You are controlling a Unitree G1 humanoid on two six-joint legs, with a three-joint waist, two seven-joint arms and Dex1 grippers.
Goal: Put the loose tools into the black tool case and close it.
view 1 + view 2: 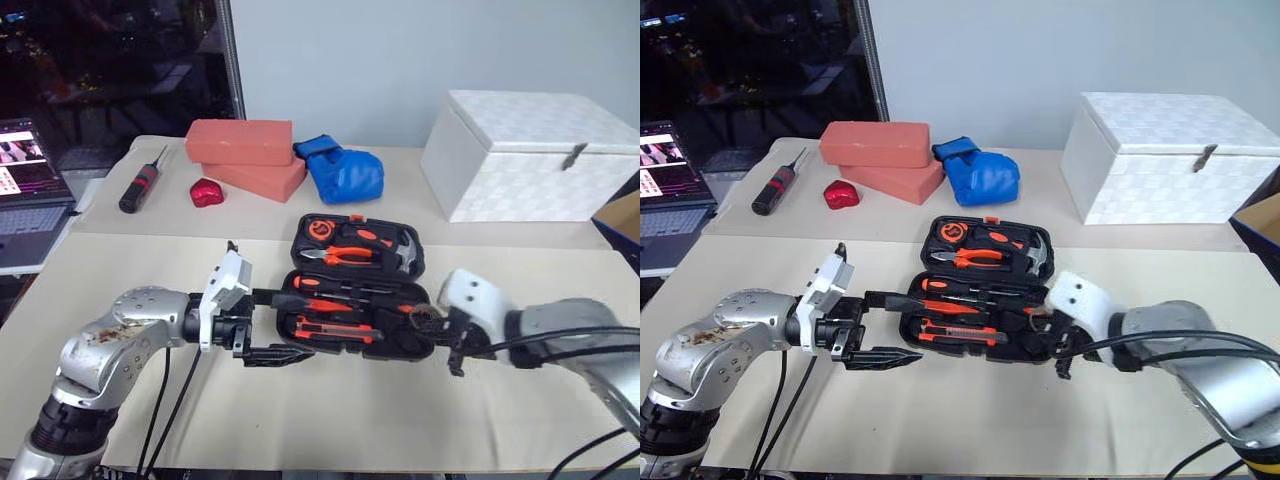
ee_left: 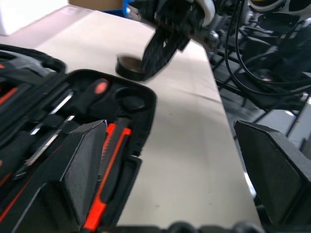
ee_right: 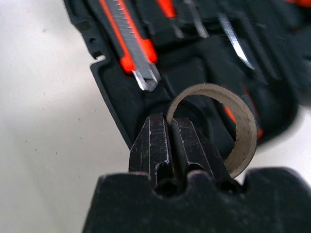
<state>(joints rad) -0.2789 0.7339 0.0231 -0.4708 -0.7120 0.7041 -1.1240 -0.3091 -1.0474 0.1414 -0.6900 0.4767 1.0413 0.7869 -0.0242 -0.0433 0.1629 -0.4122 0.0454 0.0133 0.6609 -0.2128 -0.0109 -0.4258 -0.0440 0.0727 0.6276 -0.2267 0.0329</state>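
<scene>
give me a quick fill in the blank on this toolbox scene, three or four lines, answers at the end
1. The right gripper has its jaws shut on the small greyish ____.
2. The flat black plastic tool case lies ____ on the table.
3. The left gripper has its jaws ____.
4. The blue boxing glove lies beside two ____ bricks.

Missing words: tape roll; open; open; red
</scene>
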